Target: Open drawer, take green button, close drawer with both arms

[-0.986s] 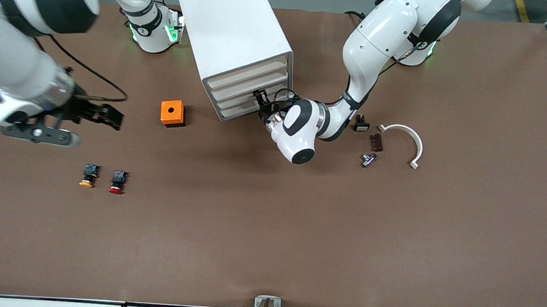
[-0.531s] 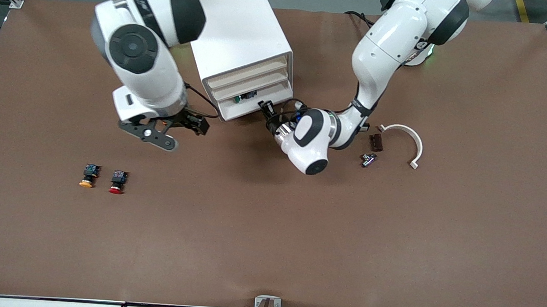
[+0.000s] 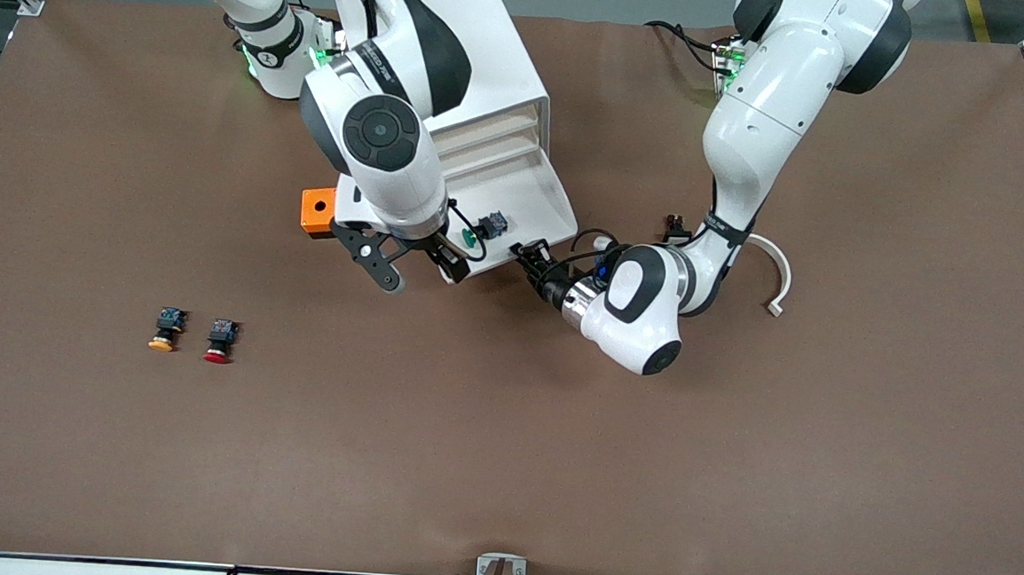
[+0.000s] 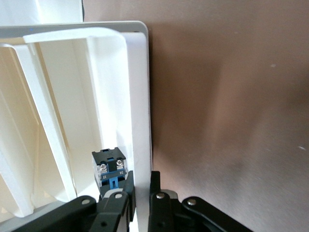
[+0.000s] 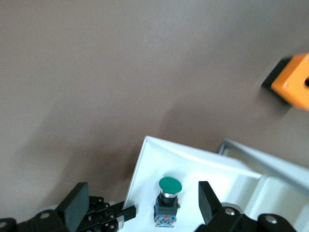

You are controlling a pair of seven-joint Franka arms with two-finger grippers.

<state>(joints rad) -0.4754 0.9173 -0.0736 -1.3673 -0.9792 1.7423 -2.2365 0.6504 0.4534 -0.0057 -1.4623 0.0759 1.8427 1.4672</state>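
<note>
Front view: one white cabinet (image 3: 454,71) stands near the counter (image 3: 503,429) edge where the arm bases are, with three drawers. The third drawer (image 3: 530,209) is pulled well out. In it lies one green button (image 3: 483,231), close to the drawer's front wall. The left claw (image 3: 532,255) is clamped together on the drawer's front edge, at the corner toward the left arm's end. The right claw (image 3: 429,260) hangs over the drawer's other front corner, fingers apart, just beside the button. One orange box (image 3: 319,212) sits beside the cabinet toward the right arm's end. Two more buttons, one yellow (image 3: 164,328) and one red (image 3: 221,341), lie side by side nearer the camera, toward the right arm's end. One white curved piece (image 3: 775,272) lies toward the left arm's end.

Left wrist view: the left claw (image 4: 140,203) pinches the drawer's front wall (image 4: 140,121); the button's bluish rear (image 4: 110,166) shows just inside.

Right wrist view: the right claw (image 5: 142,203) is spread wide, the one green button (image 5: 169,193) lying between its two fingers (image 5: 208,198) on the drawer floor (image 5: 203,169). The orange box (image 5: 292,82) shows at the edge.
</note>
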